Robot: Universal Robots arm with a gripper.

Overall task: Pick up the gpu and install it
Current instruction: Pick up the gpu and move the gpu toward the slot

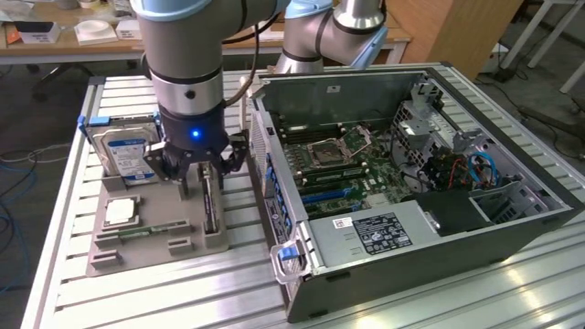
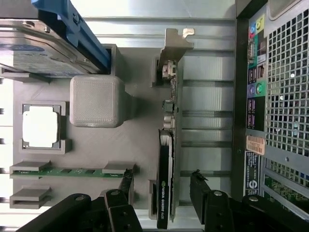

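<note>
The gripper [image 1: 203, 185] is standing with its two fingers apart at the gpu [image 1: 211, 212], which is resting on its edge in the gray tray [image 1: 155, 250].
In the exterior view the arm [image 1: 188, 82] is covering the far end of the card, and the card's thin dark edge is hard to make out. The wrist view is showing the gpu [image 2: 166, 145] more clearly, with its silvery bracket [image 2: 175, 43]. There it is lying between the fingers [image 2: 126, 186] with a gap on each side, so nothing is being clamped. The body of the gripper [image 2: 161, 176] is being cut off by the picture edge. The tray is carrying four parts: one gpu, one hard drive [image 1: 128, 154], one processor [image 1: 120, 211] and one green memory stick [image 1: 137, 234]. One open computer case [image 1: 412, 171] is standing just beside the tray, and the wrist view is showing its rear ports [image 2: 255, 72].
</note>
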